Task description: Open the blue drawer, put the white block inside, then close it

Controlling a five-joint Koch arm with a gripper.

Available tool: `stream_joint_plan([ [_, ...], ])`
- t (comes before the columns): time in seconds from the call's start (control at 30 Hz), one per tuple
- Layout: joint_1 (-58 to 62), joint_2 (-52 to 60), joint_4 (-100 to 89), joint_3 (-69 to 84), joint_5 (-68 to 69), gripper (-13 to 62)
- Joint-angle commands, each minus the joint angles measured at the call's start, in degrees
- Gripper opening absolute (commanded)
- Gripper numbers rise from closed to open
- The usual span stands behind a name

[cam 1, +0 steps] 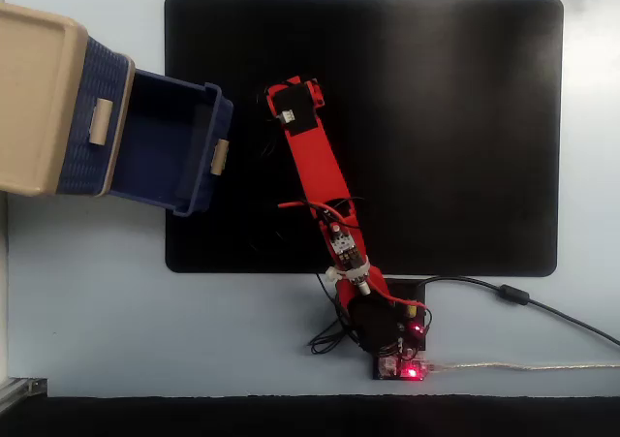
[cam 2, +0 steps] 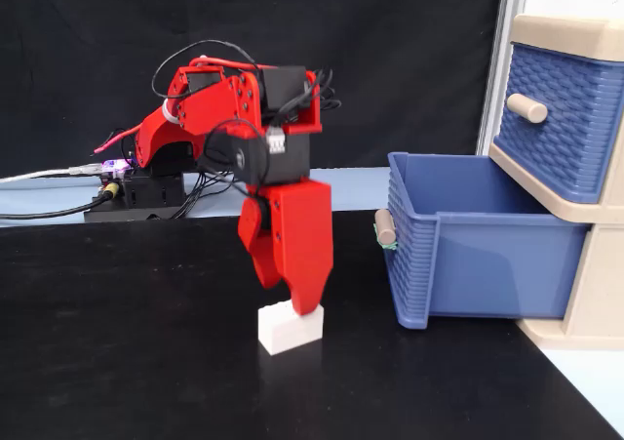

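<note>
The blue drawer (cam 1: pixel 160 146) (cam 2: pixel 478 255) is the bottom one of the beige unit (cam 1: pixel 34 98) and stands pulled far out, its inside bare. Its beige handle (cam 2: pixel 385 227) faces the arm. The white block (cam 2: pixel 288 333) lies on the black mat, a short way from the drawer's front. My red gripper (cam 2: pixel 290 299) points straight down over it, jaws a little apart, open. The broad front finger (cam 2: pixel 297 245) touches the block's top edge. In the fixed view from above, the wrist (cam 1: pixel 295 108) hides both the block and the fingertips.
The upper blue drawer (cam 1: pixel 92 127) (cam 2: pixel 561 118) is closed. A black mat (cam 1: pixel 436 117) covers most of the table. The arm's base with its board and cables (cam 1: pixel 397 345) sits at the mat's near edge.
</note>
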Motion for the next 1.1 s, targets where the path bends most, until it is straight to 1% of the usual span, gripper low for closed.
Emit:
stream_joint_plan([
  [0.0, 0.44, 1.32, -0.35, -2.2, 1.23, 32.5],
  [0.47, 0.88, -0.35, -2.02, -2.11, 0.79, 31.6],
  [0.57, 0.97, -0.53, -2.02, -1.93, 0.7, 26.9],
  [0.67, 0.97, -0.53, -1.93, -1.67, 0.44, 18.5],
  [0.7, 0.97, -0.53, -1.93, -1.67, 0.26, 14.7],
  [0.73, 1.05, -0.53, -1.93, -1.58, -0.09, 9.4],
  [0.8, 1.49, -0.53, -1.85, -1.49, -0.62, -4.4],
  [0.83, 1.67, -0.53, -1.85, -1.49, -1.05, -8.7],
  [1.07, 2.46, -0.7, -0.62, -1.58, -3.78, -8.2],
])
